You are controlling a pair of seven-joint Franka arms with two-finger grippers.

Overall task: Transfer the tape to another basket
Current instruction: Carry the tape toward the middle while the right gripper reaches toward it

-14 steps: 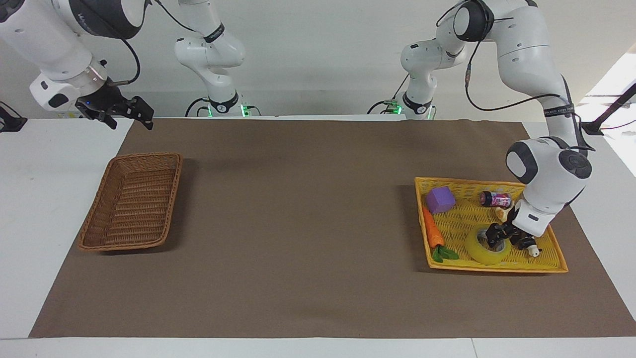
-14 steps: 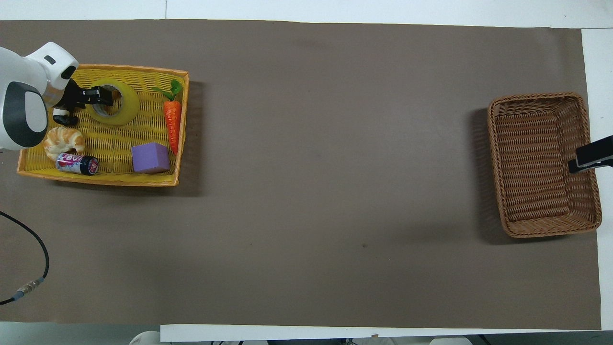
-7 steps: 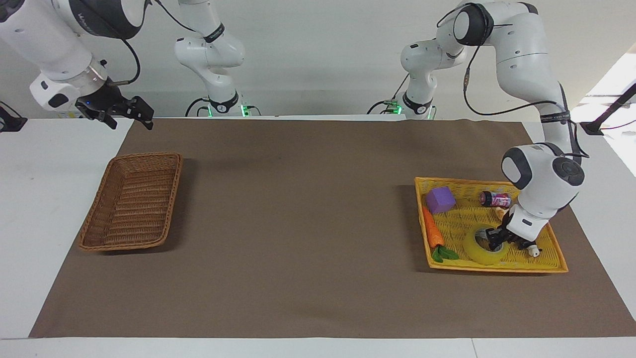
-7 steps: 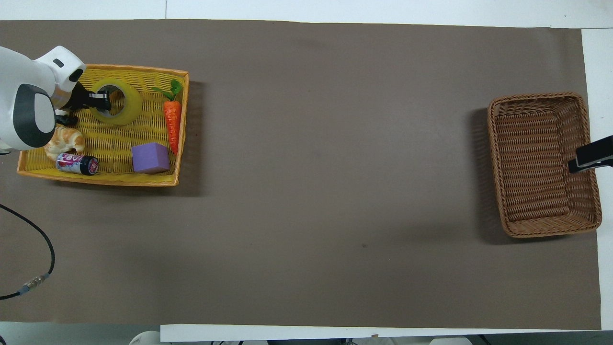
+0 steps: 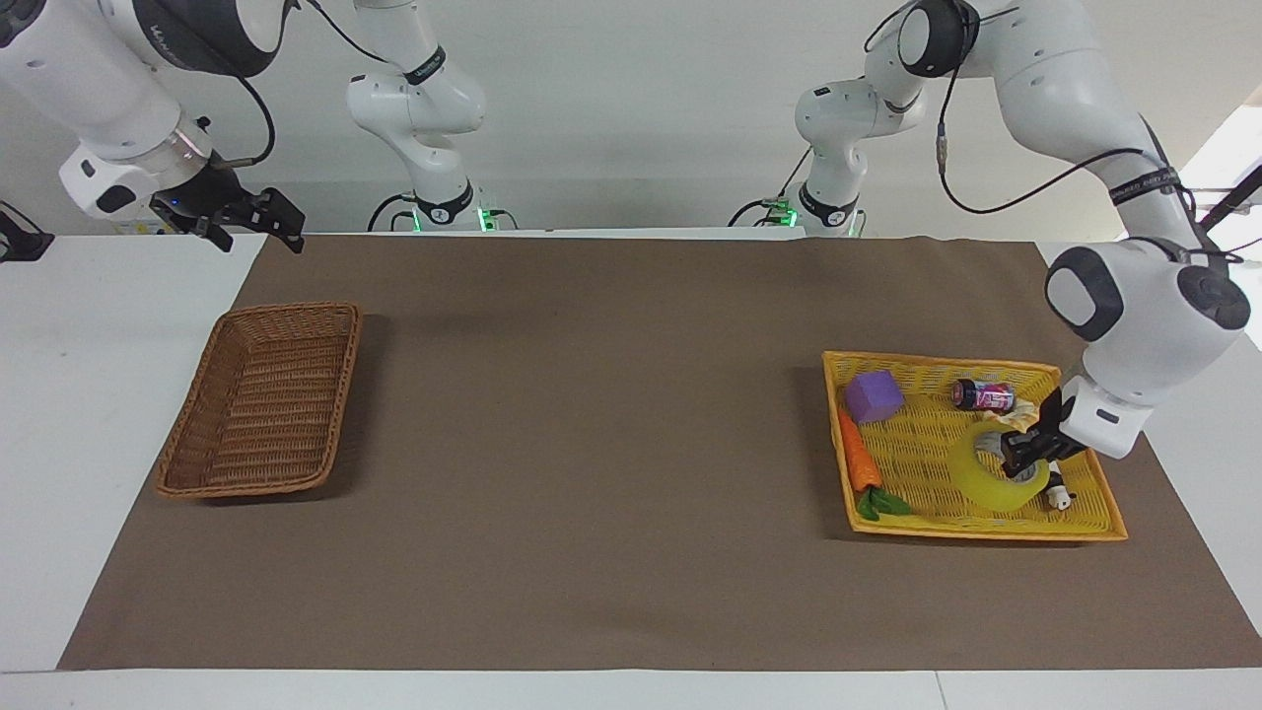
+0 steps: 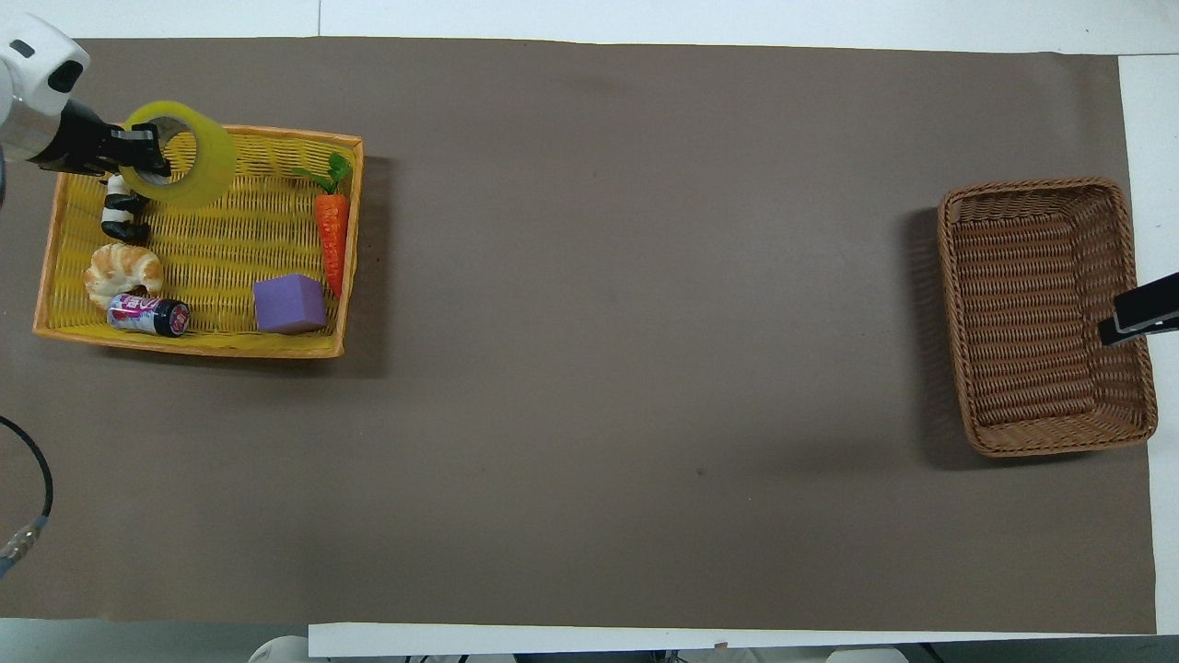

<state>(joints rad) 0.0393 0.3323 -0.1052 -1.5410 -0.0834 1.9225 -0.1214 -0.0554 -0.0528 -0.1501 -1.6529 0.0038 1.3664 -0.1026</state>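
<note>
Overhead view: left tool (image 6: pixel 138 152) apparently clamps the tilted tape (image 6: pixel 189 166) above the yellow basket (image 6: pixel 276 345).

Facing view: high, across the table (image 5: pixel 631 592), looking toward the robots. Overhead view: steeply down from the robots' end. Both cover the whole mat (image 6: pixel 589 414).

- In the overhead view the right end effector (image 6: pixel 1138 309) shows only as a dark tip cut by the picture's edge, over the basket (image 6: pixel 1050 445).
- The left end effector (image 5: pixel 1027 449) covers part of the tape (image 5: pixel 991 485).
- The small black-and-white figure (image 5: pixel 1058 494) is too small to identify.
</note>
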